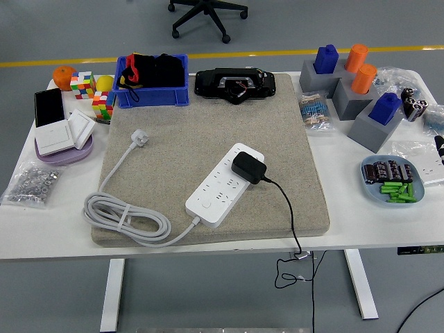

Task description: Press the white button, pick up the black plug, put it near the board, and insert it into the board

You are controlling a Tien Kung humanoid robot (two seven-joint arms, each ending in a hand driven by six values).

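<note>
My right hand (pixel 439 143) shows only as a dark sliver at the right edge of the white table (pixel 208 239), and I cannot tell how its fingers are set or whether they hold anything. My left hand is out of the picture.

The white rectangular power strip (pixel 223 184) lies slanted on the beige felt-like mat (pixel 208 125), toward the mat's near edge. Its small white button (pixel 206 204) sits at the strip's near-left end. The black blocky plug adapter (pixel 247 167) is seated in the strip near its far-right end, and its thin black cord (pixel 288 208) runs across the mat and drops over the table's near edge. The strip's own grey-white cable (pixel 125 216) lies coiled at the mat's near-left corner, and its white plug head (pixel 141 141) rests toward the mat's left edge.

At the mat's far edge sits a black plastic device with exposed wiring (pixel 233 84), with a blue plastic bin of black and red items (pixel 151 81) next to it. Along the table's left edge are colourful puzzle cubes (pixel 89 91), an orange round fruit (pixel 63 77), a black phone (pixel 48 107), white wall switches on a lilac plate (pixel 64 137) and a clear bag of metal nuts (pixel 31 184). Toward the right edge stand grey blocks holding blue and orange pegs (pixel 354 87) and a pale blue dish of green and dark small parts (pixel 392 182). No writing or brand mark is readable on anything.
</note>
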